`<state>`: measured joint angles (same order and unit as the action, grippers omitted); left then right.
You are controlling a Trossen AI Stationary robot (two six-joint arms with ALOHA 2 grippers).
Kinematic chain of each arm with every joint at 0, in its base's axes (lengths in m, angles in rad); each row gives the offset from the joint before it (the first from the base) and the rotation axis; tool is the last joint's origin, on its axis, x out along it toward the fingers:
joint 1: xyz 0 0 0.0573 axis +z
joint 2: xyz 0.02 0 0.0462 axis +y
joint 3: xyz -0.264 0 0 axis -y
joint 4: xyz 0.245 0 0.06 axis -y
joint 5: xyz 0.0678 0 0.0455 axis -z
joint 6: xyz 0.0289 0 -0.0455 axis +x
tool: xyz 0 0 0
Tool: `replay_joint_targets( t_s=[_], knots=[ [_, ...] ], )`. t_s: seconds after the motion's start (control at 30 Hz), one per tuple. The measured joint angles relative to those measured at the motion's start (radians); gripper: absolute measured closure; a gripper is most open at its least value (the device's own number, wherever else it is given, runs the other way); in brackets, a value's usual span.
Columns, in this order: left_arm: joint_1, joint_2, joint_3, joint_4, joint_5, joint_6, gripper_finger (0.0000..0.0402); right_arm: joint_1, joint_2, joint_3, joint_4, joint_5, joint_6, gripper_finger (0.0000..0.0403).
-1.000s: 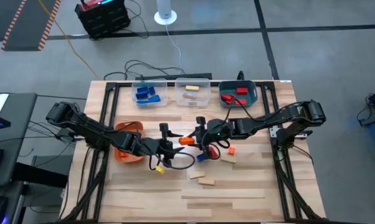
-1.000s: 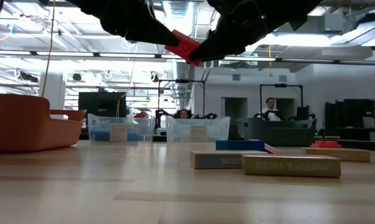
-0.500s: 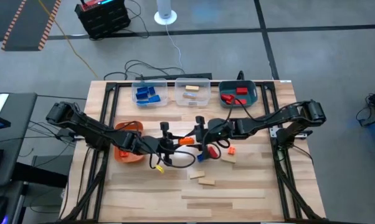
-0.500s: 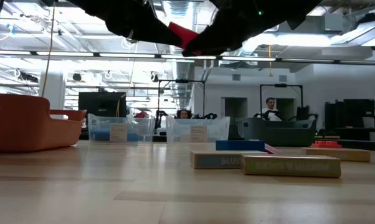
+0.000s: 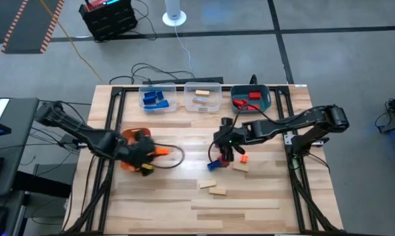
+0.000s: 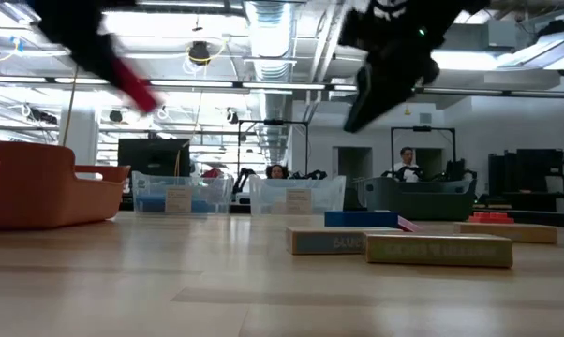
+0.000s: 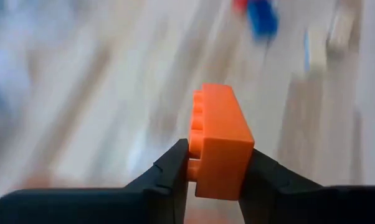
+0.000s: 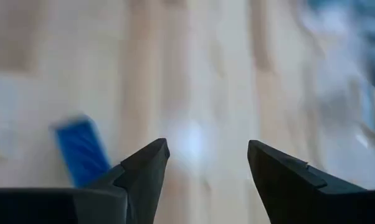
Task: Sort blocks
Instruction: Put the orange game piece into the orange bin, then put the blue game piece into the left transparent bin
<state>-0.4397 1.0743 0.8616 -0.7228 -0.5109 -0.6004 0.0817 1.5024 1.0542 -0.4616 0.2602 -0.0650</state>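
Left gripper [image 7: 215,171] pinches an orange brick [image 7: 218,149] between its fingers, right beside the orange bin [image 5: 133,139] at the tabletop's left. Right gripper [image 8: 206,158] hangs spread wide, empty, above the blue block [image 8: 81,149] near mid-tabletop [image 5: 250,196].

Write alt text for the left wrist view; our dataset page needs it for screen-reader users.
The left end effector is shut on an orange toy brick, studs showing along one side, held above the pale wooden table. Farther off, out of focus, a blue block lies on the wood.
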Motion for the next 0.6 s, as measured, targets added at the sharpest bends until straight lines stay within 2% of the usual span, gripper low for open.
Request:
replay_joint_targets(
  t_s=[0.13, 0.23, 0.3, 0.47, 0.6],
  knots=[
    [-0.079, -0.061, 0.001, -0.321, 0.093, -0.288, 0.0309, -0.015, -0.014, 0.0, -0.151, 0.142, 0.061, 0.0143],
    [-0.114, -0.069, -0.004, -0.508, 0.097, -0.477, 0.0306, -0.032, -0.01, -0.002, -0.217, 0.142, 0.09, 0.0143],
    [-0.118, -0.067, -0.031, -0.559, 0.095, -0.556, 0.0294, -0.035, -0.01, -0.019, -0.199, 0.138, 0.099, 0.0143],
    [-0.102, -0.061, -0.079, -0.564, 0.131, -0.571, 0.025, -0.012, -0.009, -0.066, -0.171, 0.121, 0.067, 0.0143],
    [-0.069, -0.06, -0.07, -0.573, 0.169, -0.542, 0.0221, 0.016, -0.009, -0.074, -0.132, -0.009, 0.046, 0.0143]
  ],
)
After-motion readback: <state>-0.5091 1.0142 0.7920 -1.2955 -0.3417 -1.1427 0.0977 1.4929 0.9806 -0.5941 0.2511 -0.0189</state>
